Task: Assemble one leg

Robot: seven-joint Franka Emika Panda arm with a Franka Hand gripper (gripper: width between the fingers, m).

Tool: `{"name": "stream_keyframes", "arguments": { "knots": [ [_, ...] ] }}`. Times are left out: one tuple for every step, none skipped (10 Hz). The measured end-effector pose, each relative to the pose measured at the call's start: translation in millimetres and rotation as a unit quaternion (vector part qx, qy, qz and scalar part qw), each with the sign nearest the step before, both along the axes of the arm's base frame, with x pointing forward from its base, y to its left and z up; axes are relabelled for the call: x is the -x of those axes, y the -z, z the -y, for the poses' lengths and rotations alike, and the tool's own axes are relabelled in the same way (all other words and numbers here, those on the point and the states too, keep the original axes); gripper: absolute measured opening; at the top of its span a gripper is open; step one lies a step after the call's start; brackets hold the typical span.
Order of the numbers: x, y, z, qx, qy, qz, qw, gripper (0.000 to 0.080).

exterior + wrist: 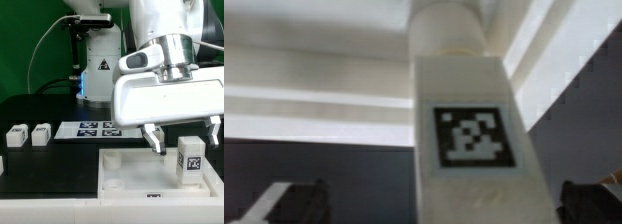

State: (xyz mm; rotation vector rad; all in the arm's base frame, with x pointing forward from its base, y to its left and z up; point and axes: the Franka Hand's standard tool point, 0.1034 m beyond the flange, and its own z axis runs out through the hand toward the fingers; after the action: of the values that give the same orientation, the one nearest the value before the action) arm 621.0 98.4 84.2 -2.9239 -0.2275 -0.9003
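A leg, a chunky white block with a black-and-white tag, stands upright on the right part of the large white tray-like piece. My gripper is open just above it, with one finger on each side. In the wrist view the leg fills the middle, tag facing the camera. The dark fingertips sit at the two lower corners with clear gaps to the leg, so my gripper touches nothing. Two more legs lie on the black table at the exterior view's left.
The marker board lies flat on the black table behind the tray-like piece. A lit device and cables stand at the back before a green backdrop. A white rail on the table runs along the bottom of the exterior view.
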Motion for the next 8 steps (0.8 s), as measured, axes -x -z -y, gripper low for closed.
{"name": "stream_keyframes", "arguments": {
  "knots": [
    [0.7, 1.7, -0.9, 0.000, -0.001, -0.001, 1.000, 0.0648],
    [0.8, 1.9, -0.9, 0.000, -0.001, -0.003, 1.000, 0.0649],
    [0.9, 3.0, -2.3, -0.001, -0.003, -0.015, 1.000, 0.0649],
    [0.8, 3.6, -1.8, 0.000, -0.002, -0.014, 1.000, 0.0649],
    [1.3, 4.4, -1.9, 0.000, -0.003, -0.016, 1.000, 0.0649],
    [6.4, 11.1, -5.4, -0.004, -0.005, -0.074, 0.997, 0.0649],
    [5.9, 7.4, -8.2, -0.008, -0.005, -0.135, 0.991, 0.0649],
    [3.6, 2.3, -9.5, -0.012, 0.001, -0.195, 0.981, 0.0649]
  ]
}}
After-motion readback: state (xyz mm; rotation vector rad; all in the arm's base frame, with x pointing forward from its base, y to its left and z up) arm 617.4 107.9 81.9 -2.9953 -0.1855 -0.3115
